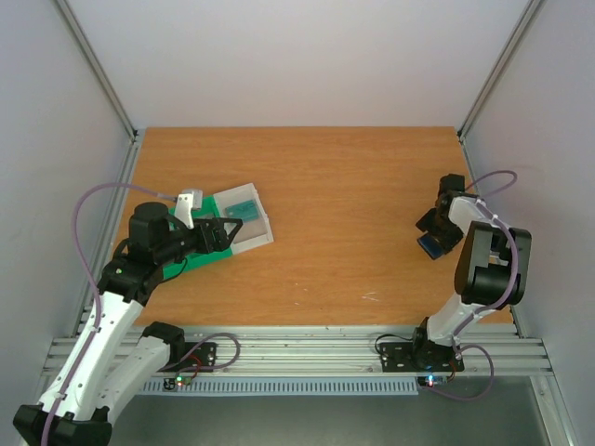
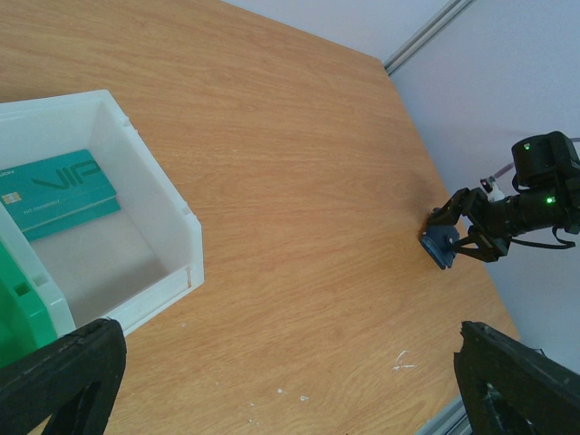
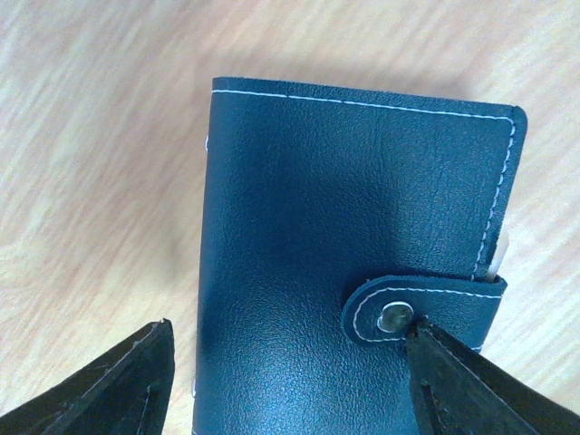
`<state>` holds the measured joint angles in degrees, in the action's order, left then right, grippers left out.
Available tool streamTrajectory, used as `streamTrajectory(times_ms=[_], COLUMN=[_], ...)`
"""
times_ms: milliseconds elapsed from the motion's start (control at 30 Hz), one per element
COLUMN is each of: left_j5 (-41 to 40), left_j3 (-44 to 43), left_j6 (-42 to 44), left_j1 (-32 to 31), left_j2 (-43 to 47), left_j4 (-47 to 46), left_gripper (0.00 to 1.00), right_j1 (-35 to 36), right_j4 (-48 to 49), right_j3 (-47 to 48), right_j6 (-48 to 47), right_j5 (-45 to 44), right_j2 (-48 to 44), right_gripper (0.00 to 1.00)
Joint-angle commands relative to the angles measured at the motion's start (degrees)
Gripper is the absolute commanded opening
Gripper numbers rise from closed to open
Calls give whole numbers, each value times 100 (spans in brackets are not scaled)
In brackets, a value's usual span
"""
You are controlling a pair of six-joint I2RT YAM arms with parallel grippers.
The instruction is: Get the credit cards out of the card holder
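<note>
Grey walls [image 1: 279, 56] are boxing in an orange-brown wooden table [image 1: 353, 186]. At far left a green bin [image 1: 191, 260] is sitting touching a white bin [image 2: 163, 217]. The green bin's contents are not showing. The white bin is holding two overlapping teal credit cards [image 2: 59, 192], lying flat against its far wall, the top one with "VIP" in large letters and a chip on its left end; the smaller print is too small to read. The left gripper [image 1: 216, 234] is hovering over the near edge of the bins, fingers [image 2: 63, 372] spread wide, pinching nothing. The middle of the table is showing only a few pale flecks. At far right the right gripper [image 3: 290, 331] is reaching down at the card holder [image 3: 353, 199], which is sitting near the table's right edge, well apart from the bins. The holder is dark navy with white stitching, its strap [image 3: 426, 304] snapped closed with a metal stud [image 3: 393, 317]. One finger is overlapping the strap side and the other is showing beside the opposite edge; cannot tell whether they are clamping it.
</note>
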<state>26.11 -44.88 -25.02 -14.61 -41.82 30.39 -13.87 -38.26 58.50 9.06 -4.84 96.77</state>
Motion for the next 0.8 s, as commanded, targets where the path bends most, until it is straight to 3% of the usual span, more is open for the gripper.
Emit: streamTrajectory(times_ms=[0,367,767], left_j5=[-44,-44,126], left_j3=[-80,-115,-144], left_j6=[80,164,274], left_j1=[-24,-23,-17], left_j2=[65,-16,-9], left_j4=[-103,-33,24], left_gripper=[99,99,99], right_j1=[440,1374,3047], right_j4=[48,-98,-397], right_j3=[91,142,166], right_j6=[-106,-340,-404], right_j5=[424,596,505], right_j2=[307,542,550], right_gripper=[69,69,66])
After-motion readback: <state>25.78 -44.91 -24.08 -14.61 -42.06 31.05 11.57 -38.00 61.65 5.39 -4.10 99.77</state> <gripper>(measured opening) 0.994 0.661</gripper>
